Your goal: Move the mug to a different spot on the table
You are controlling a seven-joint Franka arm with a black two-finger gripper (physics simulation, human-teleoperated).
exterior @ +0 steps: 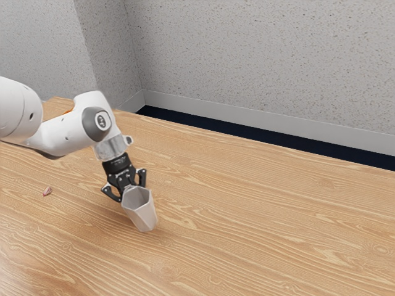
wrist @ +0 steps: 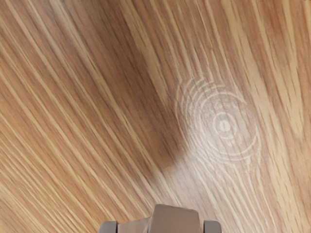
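Observation:
The mug [exterior: 140,210] is pale grey with faceted sides and is tilted, its open rim up toward my hand. My black gripper [exterior: 126,186] is shut on the mug at its rim, on the side toward the exterior view's left. Whether the mug's base touches the wooden table [exterior: 259,209] or hangs just above it, I cannot tell. In the wrist view the mug [wrist: 175,221] is a blurred grey shape just under the hand, with a fingertip [wrist: 108,226] at either side and bare wood grain beyond.
A small pink scrap [exterior: 47,191] lies on the table toward the exterior view's left. The table's far edge [exterior: 265,140] runs along a dark floor strip below grey walls. Open wood stretches to the exterior view's right of the mug.

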